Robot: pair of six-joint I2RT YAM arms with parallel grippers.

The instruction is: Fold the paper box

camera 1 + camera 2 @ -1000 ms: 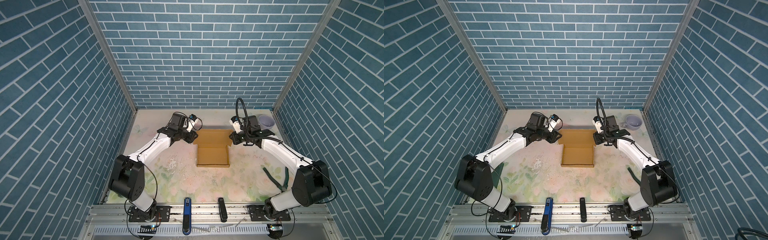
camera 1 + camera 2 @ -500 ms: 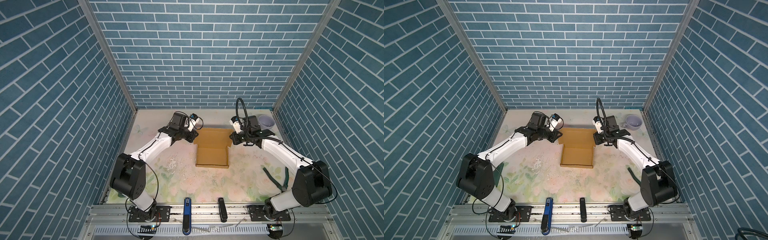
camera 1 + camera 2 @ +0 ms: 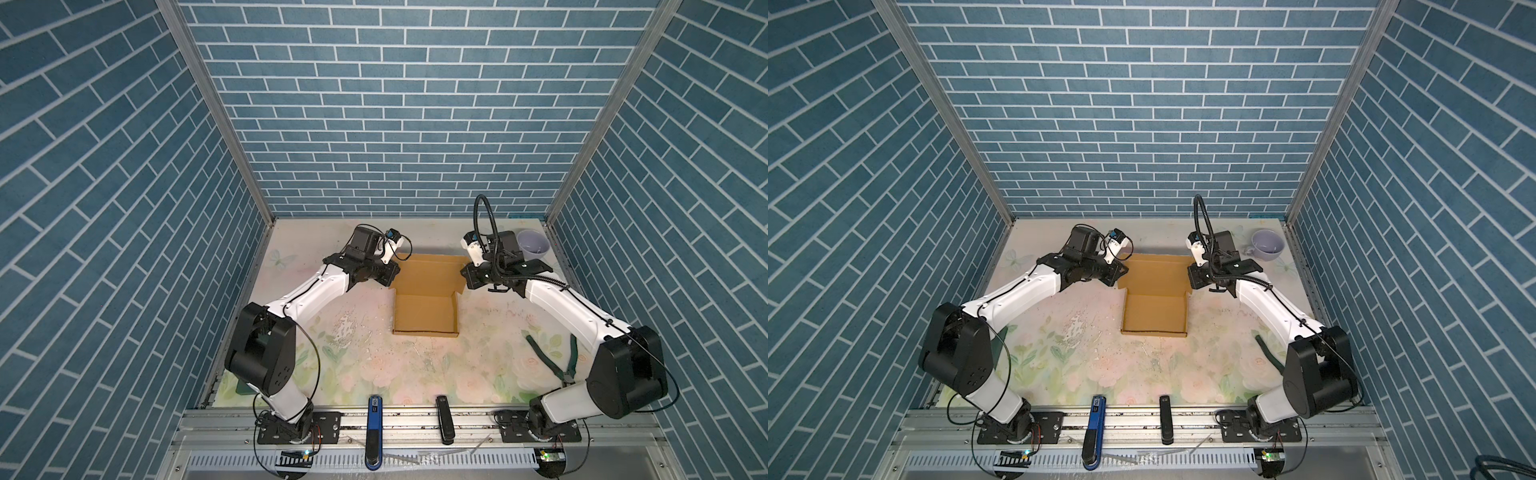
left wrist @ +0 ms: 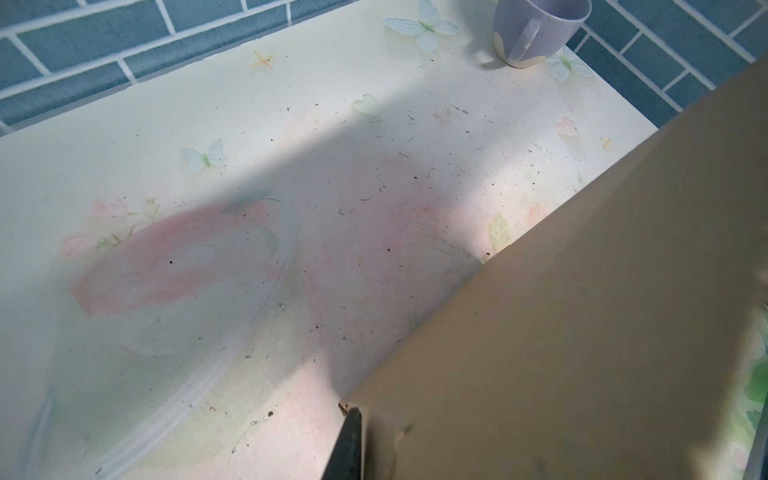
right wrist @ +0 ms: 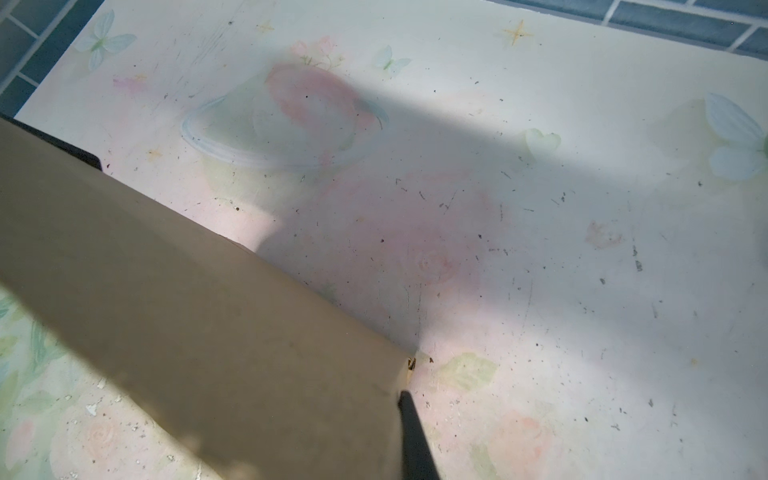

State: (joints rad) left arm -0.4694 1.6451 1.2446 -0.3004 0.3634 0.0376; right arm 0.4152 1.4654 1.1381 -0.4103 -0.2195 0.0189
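Brown corrugated board: the paper box (image 3: 424,309) sits in the middle of the table (image 3: 353,374), toward the back wall, betw. the two arms. Tray part looks formed. Near wall + both side walls stand up in both top views, tray floor bare. Lid panel, hinged at the far side, is off the table and tilted up, not closed.

L tool (image 3: 395,269) is at the lid's left far corner, R tool (image 3: 464,273) at the right one. R wrist view: one dark finger (image 5: 415,440) against the board's corner, its mate hidden under the flap. Jaws fully closed, pinching the lid. L wrist view is much the same: finger (image 4: 350,440) at the lid edge w/ board lying across where the other finger would be (can't tell if that pinch is tight or loose).

Progress, my est.: well past halfway. Left to do: swing lid forward over the tray, tuck side ears + front flap inside the walls, press shut. Ear by the hinge on the R side sticks out, so may need guiding.

Lilac mug (image 3: 533,245) in far right corner, green-handled pliers (image 3: 557,359) by R arm, both well apart from the box
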